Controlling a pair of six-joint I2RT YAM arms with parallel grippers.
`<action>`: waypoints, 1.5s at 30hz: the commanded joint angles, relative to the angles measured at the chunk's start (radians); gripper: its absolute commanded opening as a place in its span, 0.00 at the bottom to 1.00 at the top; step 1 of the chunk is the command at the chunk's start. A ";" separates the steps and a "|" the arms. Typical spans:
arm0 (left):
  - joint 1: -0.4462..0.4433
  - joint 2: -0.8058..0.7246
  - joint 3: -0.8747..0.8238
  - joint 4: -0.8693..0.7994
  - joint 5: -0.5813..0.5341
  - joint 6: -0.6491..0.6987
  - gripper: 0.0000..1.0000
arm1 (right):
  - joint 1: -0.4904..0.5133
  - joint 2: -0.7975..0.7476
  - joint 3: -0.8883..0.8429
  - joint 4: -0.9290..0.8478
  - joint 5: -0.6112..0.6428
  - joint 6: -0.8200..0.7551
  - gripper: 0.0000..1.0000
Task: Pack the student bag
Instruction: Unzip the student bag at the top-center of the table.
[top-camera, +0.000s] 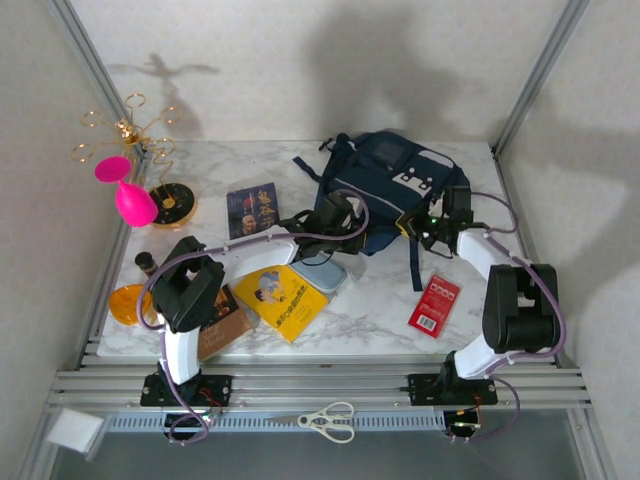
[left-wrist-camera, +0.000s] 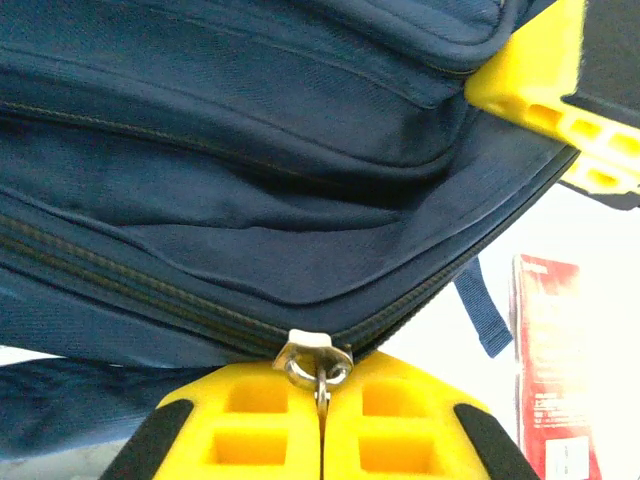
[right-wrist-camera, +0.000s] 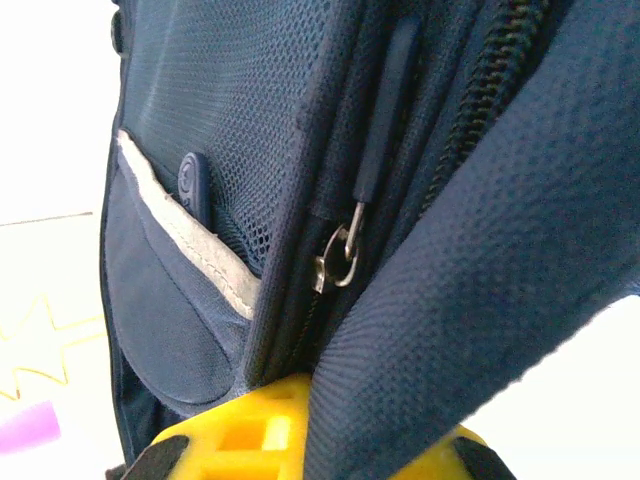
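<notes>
Item: student bag (top-camera: 385, 185), navy. Its zipper pull (left-wrist-camera: 320, 370) is clamped by the left gripper (left-wrist-camera: 322, 405), fingers together. A fold of its fabric is pinched by the right gripper (right-wrist-camera: 312, 415).

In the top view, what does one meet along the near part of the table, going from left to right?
orange disc → yellow book → red packet
</notes>
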 joint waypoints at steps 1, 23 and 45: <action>0.043 -0.035 -0.013 -0.122 0.025 0.050 0.00 | -0.076 0.073 0.133 0.021 0.106 -0.176 0.01; -0.032 0.021 0.053 -0.015 0.104 -0.027 0.00 | 0.193 -0.227 -0.158 0.118 0.167 0.358 0.94; -0.195 -0.003 0.050 0.087 0.084 -0.182 0.00 | 0.030 -0.136 -0.078 0.030 0.250 -0.015 0.03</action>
